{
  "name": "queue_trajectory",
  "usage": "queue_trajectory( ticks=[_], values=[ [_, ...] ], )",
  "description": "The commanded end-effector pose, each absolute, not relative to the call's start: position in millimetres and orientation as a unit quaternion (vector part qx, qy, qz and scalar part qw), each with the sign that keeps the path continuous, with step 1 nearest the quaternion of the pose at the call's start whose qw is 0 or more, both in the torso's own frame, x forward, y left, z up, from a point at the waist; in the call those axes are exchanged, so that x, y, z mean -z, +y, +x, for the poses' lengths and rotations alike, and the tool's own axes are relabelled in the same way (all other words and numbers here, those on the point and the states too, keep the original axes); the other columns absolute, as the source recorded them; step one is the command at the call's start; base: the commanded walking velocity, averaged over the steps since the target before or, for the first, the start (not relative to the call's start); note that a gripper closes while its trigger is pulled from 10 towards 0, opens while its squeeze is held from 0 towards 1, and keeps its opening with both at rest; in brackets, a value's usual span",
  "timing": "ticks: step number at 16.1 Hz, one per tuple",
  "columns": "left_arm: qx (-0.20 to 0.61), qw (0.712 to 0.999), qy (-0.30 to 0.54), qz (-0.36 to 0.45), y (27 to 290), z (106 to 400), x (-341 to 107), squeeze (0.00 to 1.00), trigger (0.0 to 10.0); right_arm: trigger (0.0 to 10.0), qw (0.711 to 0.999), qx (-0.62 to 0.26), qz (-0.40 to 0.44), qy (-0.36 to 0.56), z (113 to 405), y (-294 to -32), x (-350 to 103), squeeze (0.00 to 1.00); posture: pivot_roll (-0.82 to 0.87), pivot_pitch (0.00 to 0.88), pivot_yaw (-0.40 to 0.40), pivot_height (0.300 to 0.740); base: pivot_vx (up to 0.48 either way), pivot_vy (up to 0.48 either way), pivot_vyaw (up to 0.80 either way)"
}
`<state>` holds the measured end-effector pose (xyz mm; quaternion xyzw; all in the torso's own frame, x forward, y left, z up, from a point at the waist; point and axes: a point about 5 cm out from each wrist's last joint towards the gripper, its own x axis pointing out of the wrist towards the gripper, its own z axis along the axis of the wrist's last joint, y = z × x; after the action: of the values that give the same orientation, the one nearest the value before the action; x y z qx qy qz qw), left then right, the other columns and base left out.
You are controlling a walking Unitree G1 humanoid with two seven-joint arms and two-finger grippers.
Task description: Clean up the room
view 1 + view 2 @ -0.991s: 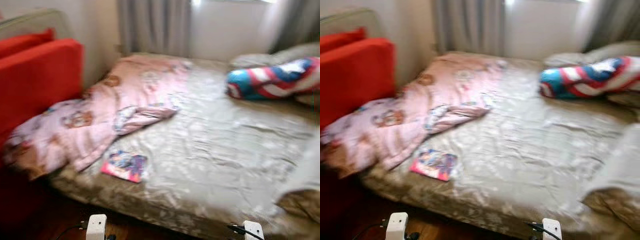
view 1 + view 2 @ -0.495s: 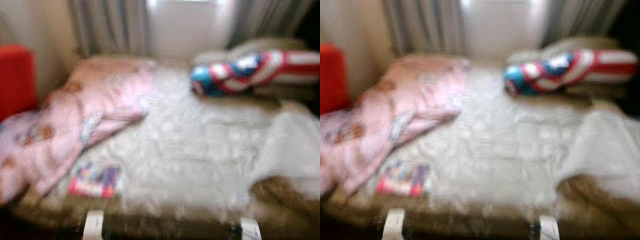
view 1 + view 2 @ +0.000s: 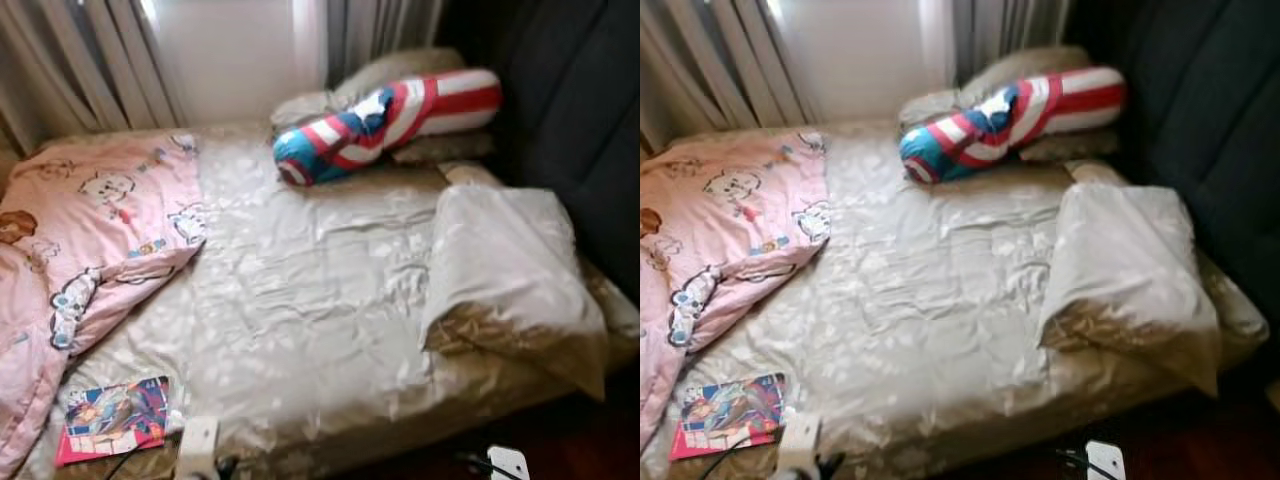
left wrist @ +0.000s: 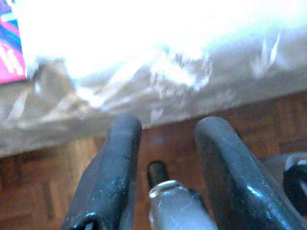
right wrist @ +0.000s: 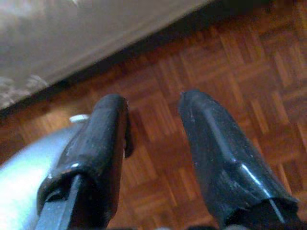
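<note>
A bed (image 3: 300,300) with a shiny cream cover stands before me. A cream pillow lies on its right side, the near side in brownish shadow. A pink cartoon-print quilt (image 3: 70,250) lies crumpled over the left side. A colourful pink-edged book (image 3: 115,418) lies at the bed's near left corner. A red, white and blue bolster (image 3: 385,112) rests at the far end against grey pillows (image 3: 390,72). My left gripper (image 4: 163,132) hangs open just off the bed's near edge, above wood floor. My right gripper (image 5: 153,108) hangs open over the parquet beside the bed.
Grey curtains (image 3: 80,60) and a bright window (image 3: 230,55) stand behind the bed. A dark upholstered panel (image 3: 560,130) runs along the right side. Dark parquet floor (image 3: 580,440) shows at the lower right.
The whole view has swung to the right: the red furniture on the left has left the picture and the dark panel and the whole of the pillow on the right have come in. The picture is sharp now.
</note>
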<state>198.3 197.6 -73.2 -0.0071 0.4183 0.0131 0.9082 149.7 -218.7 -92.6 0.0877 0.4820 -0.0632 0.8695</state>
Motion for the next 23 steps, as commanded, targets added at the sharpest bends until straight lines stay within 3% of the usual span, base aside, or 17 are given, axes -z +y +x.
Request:
queue_trajectory(
  ticks=[1,8,15,23],
  values=[
    [-0.018,0.9,0.435,0.003,204,187,78,0.0,10.0,10.0,0.876,0.056,0.088,0.471,157,-214,91,0.0,-0.07,0.0,-0.013,0.74,0.0,0.0,0.0],
    [-0.014,0.9,0.435,0.008,202,189,77,0.0,10.0,10.0,0.876,0.063,0.087,0.47,150,-227,90,0.0,-0.07,0.0,-0.014,0.74,0.0,-0.04,0.0],
    [-0.017,0.899,0.438,0.002,202,186,79,0.0,10.0,10.0,0.878,0.054,0.085,0.467,155,-210,92,0.0,-0.07,0.007,-0.015,0.74,0.0,-0.297,0.0],
    [-0.019,0.9,0.436,-0.008,199,188,79,0.0,10.0,10.0,0.882,0.061,0.073,0.462,152,-232,87,0.0,-0.08,0.016,-0.022,0.74,0.0,-0.287,0.0]
  ],
)
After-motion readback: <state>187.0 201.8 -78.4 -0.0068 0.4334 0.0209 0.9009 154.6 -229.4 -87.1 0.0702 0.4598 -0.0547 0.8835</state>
